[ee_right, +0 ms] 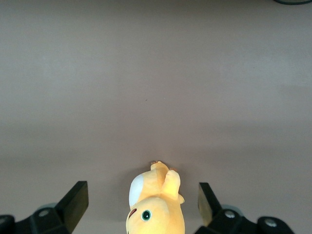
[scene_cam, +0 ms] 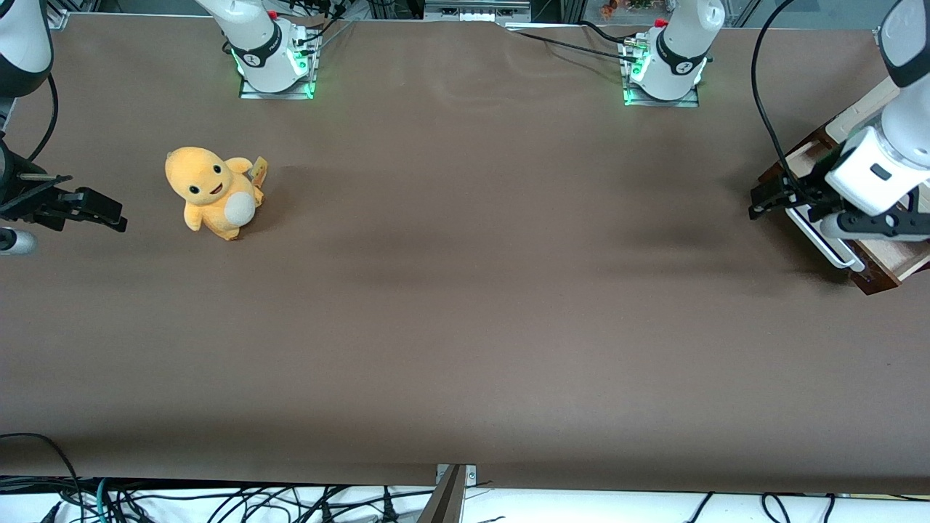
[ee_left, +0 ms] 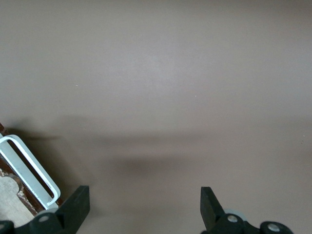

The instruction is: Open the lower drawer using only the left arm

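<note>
The lower drawer sits at the working arm's end of the table, its dark brown front with the white bar handle facing toward the parked arm's end. The handle's long axis runs slantwise, from nearer the front camera to farther from it. The drawer stands shut, the cabinet's pale wood top showing above; what it holds I cannot tell. Just above the handle hangs the left arm with its gripper released, fingers spread wide around nothing. Toward the parked arm's end, a yellow plush toy lies on the table.
</note>
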